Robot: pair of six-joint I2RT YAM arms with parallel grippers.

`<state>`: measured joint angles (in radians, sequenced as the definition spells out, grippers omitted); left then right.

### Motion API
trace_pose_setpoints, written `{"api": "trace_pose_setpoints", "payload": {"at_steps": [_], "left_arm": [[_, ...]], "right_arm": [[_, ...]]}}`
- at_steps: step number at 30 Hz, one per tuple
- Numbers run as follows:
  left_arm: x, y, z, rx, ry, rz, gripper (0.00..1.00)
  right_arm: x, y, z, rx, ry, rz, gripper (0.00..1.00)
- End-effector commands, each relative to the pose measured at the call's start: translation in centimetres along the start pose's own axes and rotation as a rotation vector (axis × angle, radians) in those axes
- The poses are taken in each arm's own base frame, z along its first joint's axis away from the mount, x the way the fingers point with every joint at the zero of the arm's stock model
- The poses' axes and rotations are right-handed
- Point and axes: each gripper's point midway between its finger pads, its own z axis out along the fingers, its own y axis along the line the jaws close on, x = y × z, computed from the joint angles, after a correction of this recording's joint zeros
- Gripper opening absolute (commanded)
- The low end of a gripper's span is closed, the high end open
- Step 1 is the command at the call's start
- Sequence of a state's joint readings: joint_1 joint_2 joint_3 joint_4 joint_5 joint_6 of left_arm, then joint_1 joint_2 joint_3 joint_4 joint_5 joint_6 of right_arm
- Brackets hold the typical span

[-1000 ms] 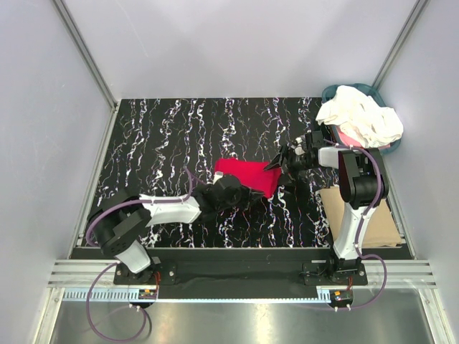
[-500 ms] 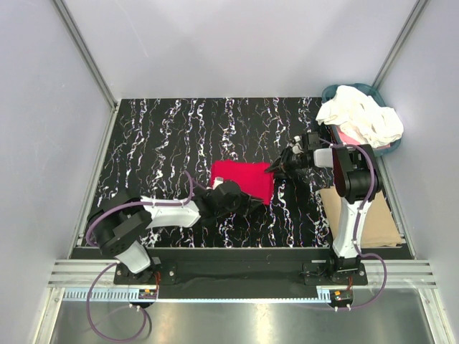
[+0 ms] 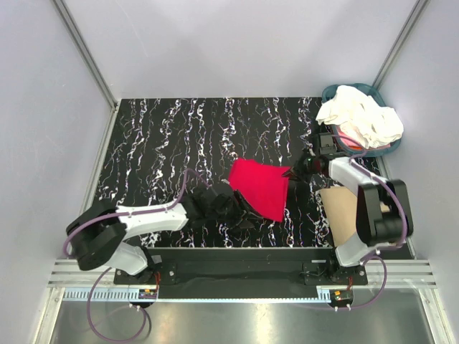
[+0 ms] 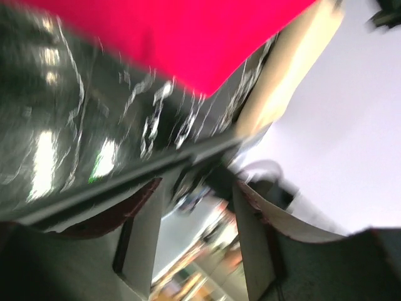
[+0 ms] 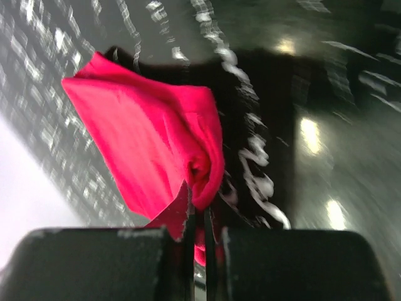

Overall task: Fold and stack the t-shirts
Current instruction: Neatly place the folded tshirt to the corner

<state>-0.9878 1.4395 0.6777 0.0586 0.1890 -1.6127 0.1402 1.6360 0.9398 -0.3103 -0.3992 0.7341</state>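
Where a glossy black tabletop [image 3: 158, 143] veined with white fills a pale-walled booth, the top view shows the soft red t-shirt [image 3: 259, 188] held up by the right gripper right of centre and the cream-white t-shirts [image 3: 361, 118] crumpled in a round teal basket [image 3: 328, 91] at the far right. In the left wrist view, the left gripper [image 4: 195, 188] has its fingers apart and empty. In the right wrist view, the right gripper [image 5: 197, 219] is pinched on the red t-shirt's bunched edge.
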Motion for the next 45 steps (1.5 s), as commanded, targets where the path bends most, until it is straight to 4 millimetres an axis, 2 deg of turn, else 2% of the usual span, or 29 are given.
{"api": "trace_pose_setpoints", "payload": {"at_steps": [1,2,5,6,7,8,10,11,12,13,14,16,17,19,20,25,29,36,43,45], "left_arm": [[1.7,1.0,-3.2,0.000,0.111,0.221,0.55],[1.4,1.3,-4.2,-0.001,0.119,0.273,0.55],[1.1,0.8,-6.0,0.037,0.132,0.345,0.54],[0.7,0.7,-6.6,0.048,0.132,0.386,0.54],[0.5,1.2,-7.2,0.029,0.130,0.399,0.54],[0.0,0.4,-8.2,0.061,0.106,0.450,0.54],[-0.2,0.1,-9.4,0.059,0.105,0.496,0.54],[-0.3,-0.2,-10.1,0.066,0.098,0.523,0.54],[-0.8,-0.2,-10.5,0.059,0.084,0.568,0.54],[-0.9,-0.1,-11.1,0.041,0.085,0.579,0.54],[-1.2,-0.2,-11.5,0.045,0.076,0.608,0.54],[-1.2,-0.3,-11.9,0.050,0.082,0.621,0.54],[-1.2,-0.4,-12.1,0.055,0.083,0.626,0.54],[-1.2,-0.3,-12.2,0.061,0.092,0.632,0.54],[-1.2,-0.3,-12.2,0.062,0.096,0.631,0.54],[-1.7,-0.4,-12.3,0.070,0.106,0.632,0.54],[-2.3,-0.9,-12.3,0.078,0.103,0.641,0.54],[-2.6,-1.1,-12.5,0.097,0.124,0.642,0.54],[-3.4,-0.9,-12.3,0.093,0.130,0.627,0.54],[-3.5,-0.9,-12.3,0.092,0.129,0.623,0.54]], "right_arm": [[-0.8,-4.7,-4.1,0.293,-0.181,0.121,0.00],[-1.0,-6.3,-5.7,0.377,-0.248,0.175,0.00],[-1.4,-8.2,-8.0,0.490,-0.349,0.258,0.00],[-0.9,-8.8,-9.0,0.533,-0.361,0.287,0.00],[-1.0,-9.2,-9.5,0.552,-0.392,0.336,0.00],[-1.8,-9.4,-10.4,0.578,-0.442,0.353,0.00],[-1.8,-10.0,-11.9,0.625,-0.482,0.412,0.00],[-2.6,-9.6,-12.9,0.626,-0.522,0.431,0.00],[-2.9,-10.1,-14.2,0.668,-0.562,0.444,0.00],[-3.8,-9.6,-15.0,0.657,-0.592,0.455,0.00],[-4.6,-9.9,-15.9,0.672,-0.626,0.474,0.00],[-4.9,-10.5,-17.0,0.714,-0.631,0.503,0.00],[-5.7,-10.4,-17.9,0.712,-0.656,0.533,0.00],[-5.8,-10.4,-18.8,0.731,-0.667,0.549,0.00],[-6.7,-10.4,-19.9,0.724,-0.697,0.583,0.00],[-8.1,-10.5,-22.2,0.760,-0.754,0.652,0.00],[-9.0,-11.0,-23.5,0.776,-0.798,0.725,0.00],[-10.3,-12.2,-24.4,0.790,-0.805,0.808,0.00],[-11.4,-12.5,-27.2,0.805,-0.821,0.804,0.00],[-11.1,-13.1,-27.8,0.826,-0.806,0.818,0.00]]}}
